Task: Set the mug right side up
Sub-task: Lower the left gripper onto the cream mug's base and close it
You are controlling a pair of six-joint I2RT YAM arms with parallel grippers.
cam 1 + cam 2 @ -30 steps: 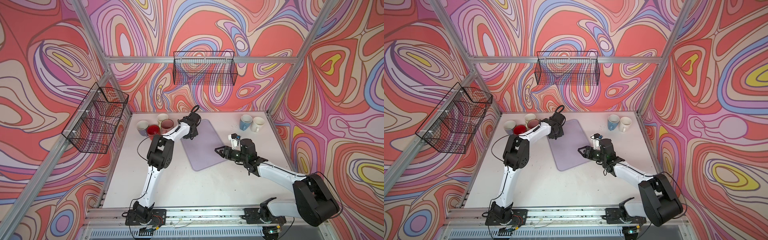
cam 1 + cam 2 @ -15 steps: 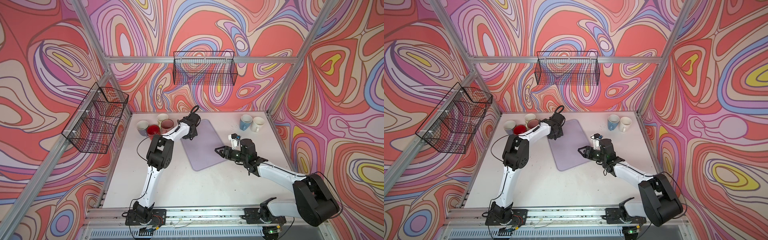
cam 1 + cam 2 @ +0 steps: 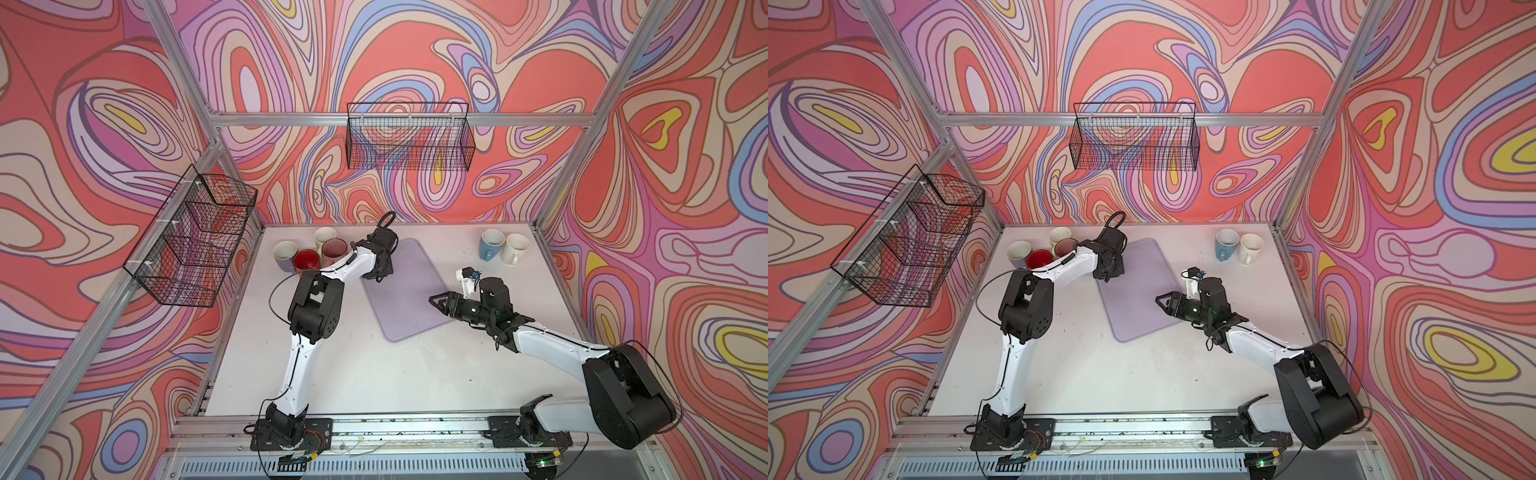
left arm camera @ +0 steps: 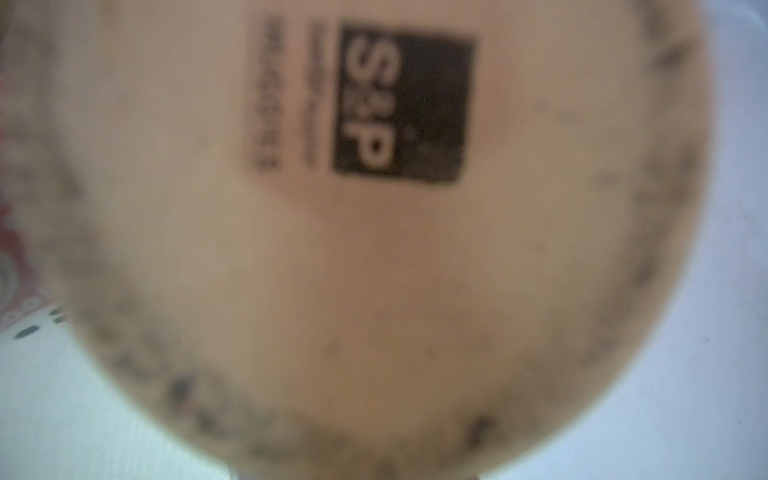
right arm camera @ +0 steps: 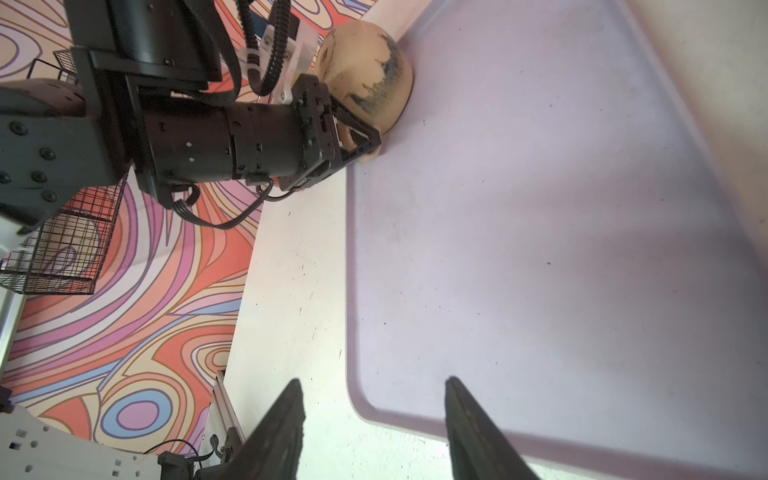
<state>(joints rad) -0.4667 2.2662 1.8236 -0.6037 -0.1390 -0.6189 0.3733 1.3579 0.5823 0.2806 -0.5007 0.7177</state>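
At the far left corner of the lilac mat (image 5: 540, 249), towards the back of the desk (image 3: 395, 374), the mug (image 5: 365, 70) sits upside down, its rim on the mat and its rounded beige body, streaked with blue-grey, domed upward. The left fingers (image 5: 357, 129) are drawn narrow and clamp a beige part low on the side of the mug, apparently its handle, though the fingers hide most of it. In the left wrist view the mug's base (image 4: 374, 249) fills nearly the whole picture, blurred, with a black square mark reading "S&P" on it. In both top views the mug itself is hidden under the left arm (image 3: 357, 262), which reaches to that corner of the mat (image 3: 1138, 299). The right fingers (image 5: 282, 428) stand moderately apart with nothing between them and touch nothing. They hover low by the near right edge of the mat (image 3: 407, 299), pointing across it toward the mug and well apart from it. Four upright mugs cluster at the back left of the desk just beside the left arm, among them a red one (image 3: 306, 261). A blue mug (image 3: 491, 244) and a white mug (image 3: 515, 248) stand side by side at the back right.
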